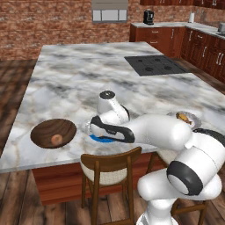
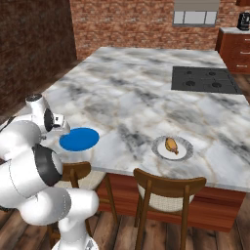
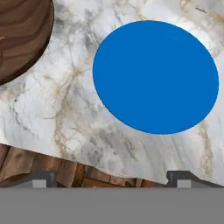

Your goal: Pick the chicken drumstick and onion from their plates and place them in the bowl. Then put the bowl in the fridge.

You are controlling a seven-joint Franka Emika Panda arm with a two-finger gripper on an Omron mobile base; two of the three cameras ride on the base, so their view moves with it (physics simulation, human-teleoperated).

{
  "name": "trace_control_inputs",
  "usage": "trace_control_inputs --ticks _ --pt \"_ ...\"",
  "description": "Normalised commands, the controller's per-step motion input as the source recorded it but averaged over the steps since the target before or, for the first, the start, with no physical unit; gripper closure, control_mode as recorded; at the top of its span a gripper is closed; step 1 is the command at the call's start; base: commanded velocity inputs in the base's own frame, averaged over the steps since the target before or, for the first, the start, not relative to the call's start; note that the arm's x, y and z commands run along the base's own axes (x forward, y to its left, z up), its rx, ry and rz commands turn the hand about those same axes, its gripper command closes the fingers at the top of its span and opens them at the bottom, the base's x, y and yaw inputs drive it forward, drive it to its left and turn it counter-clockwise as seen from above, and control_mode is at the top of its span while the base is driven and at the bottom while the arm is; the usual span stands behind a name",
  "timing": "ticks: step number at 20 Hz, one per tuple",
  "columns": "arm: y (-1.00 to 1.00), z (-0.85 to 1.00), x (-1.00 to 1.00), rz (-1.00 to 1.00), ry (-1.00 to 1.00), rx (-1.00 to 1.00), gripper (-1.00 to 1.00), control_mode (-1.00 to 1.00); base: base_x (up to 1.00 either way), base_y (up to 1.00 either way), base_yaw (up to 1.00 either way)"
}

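The dark wooden bowl sits near the island's front left edge, and the reddish-brown onion lies inside it. Just right of the bowl is the blue plate, bare on top; it fills much of the hand view, with the bowl's rim at the upper left. The yellowish chicken drumstick rests on the pale plate further right. My gripper hangs open over the counter edge beside the blue plate, with nothing between its fingertips. The fridge is out of view.
Two wooden chairs stand tucked under the island's front edge. A black cooktop is set into the far right of the marble top. Cabinets and a coffee maker line the back wall.
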Motion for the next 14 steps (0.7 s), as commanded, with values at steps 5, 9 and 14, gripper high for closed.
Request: trace_control_inputs --ticks 5,9,14 --pt "-0.78 0.25 -0.01 -0.10 0.11 0.04 -1.00 -1.00 0.00 0.00 0.00" --pt "-0.74 0.33 0.00 -0.10 0.11 0.00 -1.00 -1.00 0.00 0.00 0.00" --pt "-0.73 0.29 0.00 -0.08 0.11 0.00 -1.00 -1.00 0.00 0.00 0.00"
